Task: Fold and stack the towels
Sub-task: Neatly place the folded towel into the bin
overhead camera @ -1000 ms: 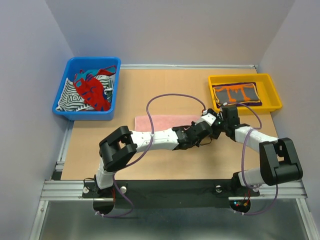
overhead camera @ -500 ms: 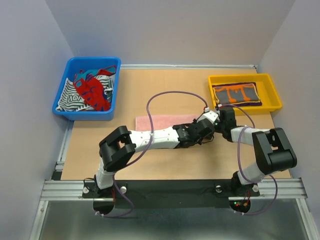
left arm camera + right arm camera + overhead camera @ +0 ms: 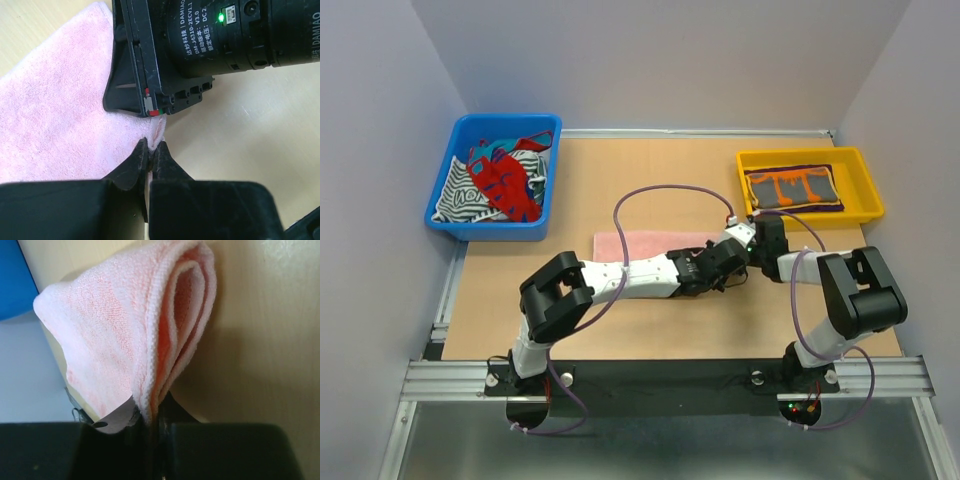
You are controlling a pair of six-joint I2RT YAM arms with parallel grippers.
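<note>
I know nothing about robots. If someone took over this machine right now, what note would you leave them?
Left gripper: shut, pinching the edge of the pale pink towel.
Right gripper: shut on the same towel, with a doubled-over corner bunched above it.
The pink towel lies mid-table, both grippers at its right end.
The grey-and-orange towel lies folded in the yellow tray.
Crumpled cloths sit in the blue bin.
Done: one towel folded and in the tray.
Left: probably finish folding the pink towel and stack it.
</note>
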